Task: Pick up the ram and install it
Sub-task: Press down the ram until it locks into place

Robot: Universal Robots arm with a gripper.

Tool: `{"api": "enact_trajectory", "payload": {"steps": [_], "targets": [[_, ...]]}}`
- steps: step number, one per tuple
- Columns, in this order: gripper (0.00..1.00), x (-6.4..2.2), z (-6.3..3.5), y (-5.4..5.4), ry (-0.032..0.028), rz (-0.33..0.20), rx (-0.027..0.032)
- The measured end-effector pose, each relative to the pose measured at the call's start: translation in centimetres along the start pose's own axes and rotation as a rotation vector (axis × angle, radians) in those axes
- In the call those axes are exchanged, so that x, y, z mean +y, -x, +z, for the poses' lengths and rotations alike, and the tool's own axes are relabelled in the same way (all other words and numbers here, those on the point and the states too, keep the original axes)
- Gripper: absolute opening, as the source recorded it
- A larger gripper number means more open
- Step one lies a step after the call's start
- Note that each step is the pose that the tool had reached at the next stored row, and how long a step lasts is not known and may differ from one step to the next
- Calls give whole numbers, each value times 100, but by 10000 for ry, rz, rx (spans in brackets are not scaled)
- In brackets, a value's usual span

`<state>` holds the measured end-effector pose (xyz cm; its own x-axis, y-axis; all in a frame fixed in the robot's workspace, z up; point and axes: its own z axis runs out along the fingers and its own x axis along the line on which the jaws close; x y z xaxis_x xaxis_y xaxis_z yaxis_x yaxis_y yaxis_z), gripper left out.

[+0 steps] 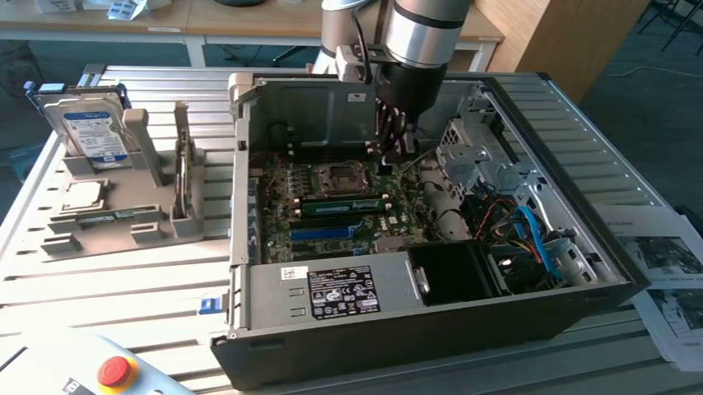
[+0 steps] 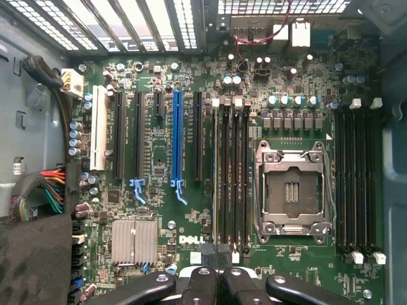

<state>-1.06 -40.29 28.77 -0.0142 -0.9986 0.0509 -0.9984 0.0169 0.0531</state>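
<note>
The ram point(image 1: 341, 203) is a long green stick standing on edge in a memory slot of the motherboard point(image 1: 286, 239), inside the open computer case. In the wrist view the ram point(image 2: 215, 178) shows edge-on as a thin pale line in the slot nearest the expansion slots. My gripper point(image 1: 398, 152) hangs inside the case, above the stick's end toward the exterior view's right. In the wrist view my gripper point(image 2: 216, 257) is shut, its black fingertips pressed together at the slot's end. Whether they touch the stick I cannot tell.
The open processor socket point(image 2: 292, 190) lies beside the memory slots. Drive cages and cables point(image 1: 516, 222) crowd the exterior view's right of the case. A grey holder point(image 1: 121, 222) at the left carries a hard drive point(image 1: 90, 132) and a processor chip point(image 1: 82, 196). Papers point(image 1: 664, 263) lie at the right.
</note>
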Motion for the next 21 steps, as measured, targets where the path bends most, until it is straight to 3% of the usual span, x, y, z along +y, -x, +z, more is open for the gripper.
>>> {"api": "enact_trajectory", "payload": {"steps": [8,14,21], "targets": [[10,-112,-6,2,0,-1,-1],[10,-113,1,2,0,0,-2],[10,-117,76,6,0,0,-1]]}}
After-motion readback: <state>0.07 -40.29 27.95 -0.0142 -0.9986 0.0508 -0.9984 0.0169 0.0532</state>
